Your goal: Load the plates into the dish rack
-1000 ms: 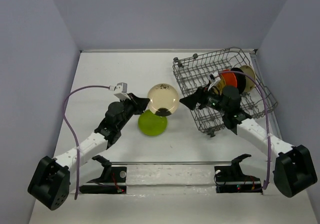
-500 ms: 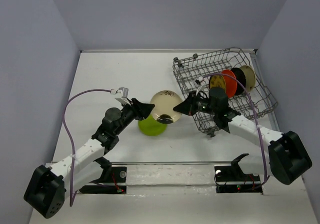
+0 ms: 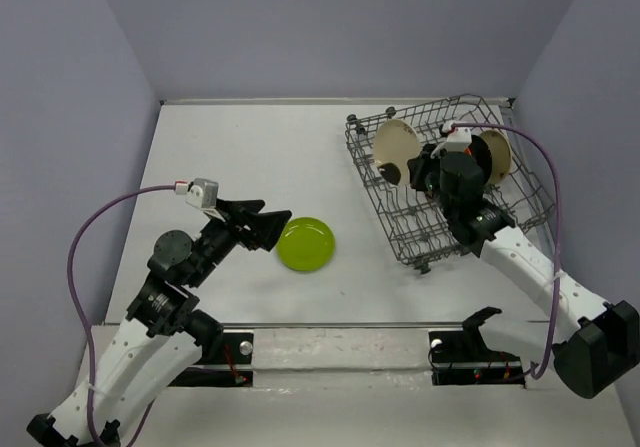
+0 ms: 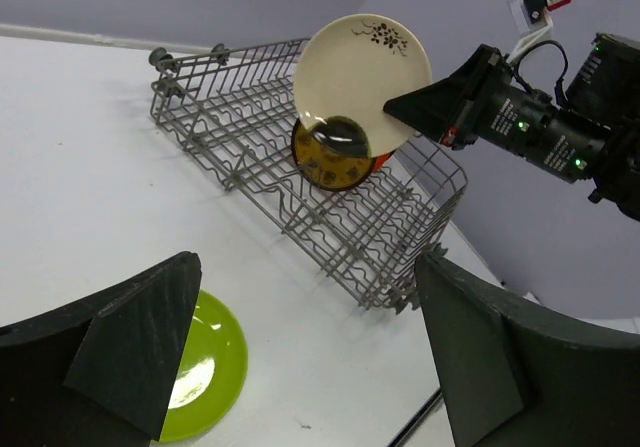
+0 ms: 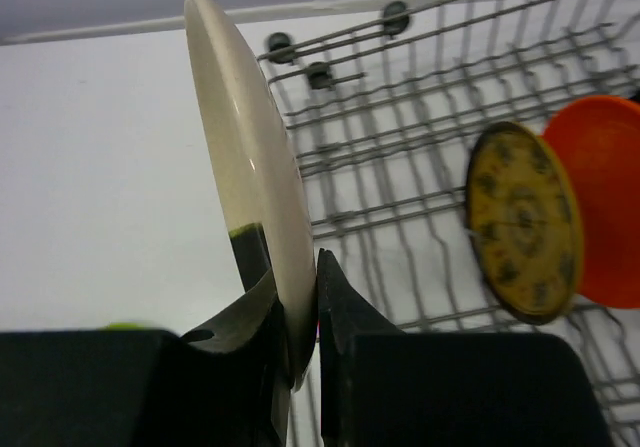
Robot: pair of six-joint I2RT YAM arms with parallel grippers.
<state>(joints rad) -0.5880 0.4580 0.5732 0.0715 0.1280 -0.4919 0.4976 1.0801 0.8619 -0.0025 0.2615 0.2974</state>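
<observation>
My right gripper (image 3: 418, 165) is shut on the rim of the cream plate (image 3: 396, 145), holding it upright over the left part of the dish rack (image 3: 372, 182). The right wrist view shows this cream plate (image 5: 250, 157) edge-on, pinched between my fingers (image 5: 340, 307). A brown gold-patterned plate (image 5: 520, 222) and an orange plate (image 5: 600, 197) stand in the rack, with a black one (image 3: 478, 153) behind them. The lime green plate (image 3: 305, 244) lies flat on the table. My left gripper (image 3: 270, 229) stands wide open and empty just left of it.
The white table (image 3: 230, 157) is walled by grey panels on three sides. A purple cable (image 3: 100, 227) loops from the left arm. Two black mounts (image 3: 470, 352) sit along the near edge.
The cream plate went from my left gripper to my right. The left opened and drew back toward the near left; the right carried the plate over the rack.
</observation>
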